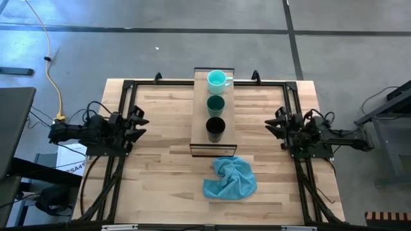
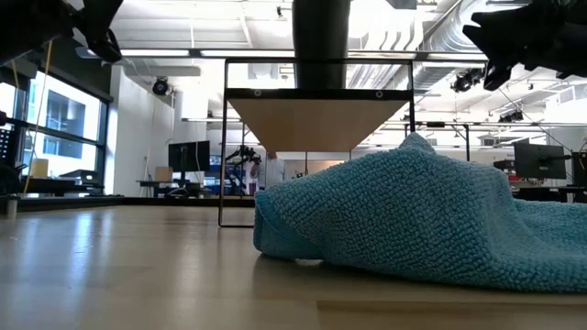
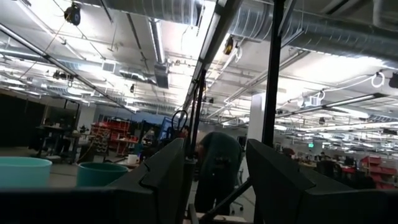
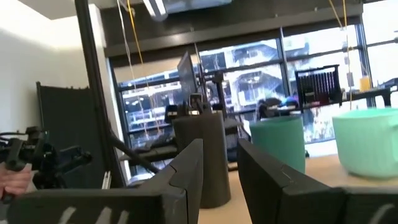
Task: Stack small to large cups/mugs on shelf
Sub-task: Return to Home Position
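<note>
Okay, left pincer (image 1: 139,126) and right pincer (image 1: 272,126) hover at opposite worktop (image 1: 160,173) edges, both spread and empty, with the shelf (image 1: 200,112) between them carrying the black cup (image 1: 215,128) level with them, then the green cup (image 1: 216,103), then the turquoise mug (image 1: 217,79) farthest off.

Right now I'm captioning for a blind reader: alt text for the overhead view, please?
Three cups stand in a row on a narrow shelf: turquoise mug farthest back, green cup in the middle, black cup nearest. A blue cloth lies on the table before it; the left gripper and right gripper wait open at the table's sides.
</note>
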Tool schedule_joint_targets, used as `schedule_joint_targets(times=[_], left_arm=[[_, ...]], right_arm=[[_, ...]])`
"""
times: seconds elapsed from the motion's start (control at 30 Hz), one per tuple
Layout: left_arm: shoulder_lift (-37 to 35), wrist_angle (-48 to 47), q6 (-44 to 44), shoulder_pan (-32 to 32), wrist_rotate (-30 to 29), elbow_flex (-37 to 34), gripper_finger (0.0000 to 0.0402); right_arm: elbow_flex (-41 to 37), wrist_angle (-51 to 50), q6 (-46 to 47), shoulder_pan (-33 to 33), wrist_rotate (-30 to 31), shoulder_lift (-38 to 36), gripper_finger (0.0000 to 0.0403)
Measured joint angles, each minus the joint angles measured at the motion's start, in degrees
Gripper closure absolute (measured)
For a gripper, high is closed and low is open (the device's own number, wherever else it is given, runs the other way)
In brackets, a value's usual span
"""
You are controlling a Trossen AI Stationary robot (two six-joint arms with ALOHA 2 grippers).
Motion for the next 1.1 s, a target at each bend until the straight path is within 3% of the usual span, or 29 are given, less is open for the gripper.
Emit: schedule_joint_targets(times=[0.4, 0.6, 1.1], left_arm=[[0.0, -11.4, -5.0, 0.0, 0.0, 0.0, 0.0238], [0.0, -16.9, -7.2, 0.0, -3.4, 0.1, 0.0238], [0.0, -26.5, -11.2, 0.0, -4.1, 0.1, 0.0238]], right_arm=[[0.0, -12.2, 6.4, 0.0, 0.0, 0.0, 0.0313], [0.0, -18.0, 8.8, 0.0, 0.0, 0.0, 0.0313], [0.0, -18.8, 9.5, 0.0, -0.3, 0.1, 0.0313]])
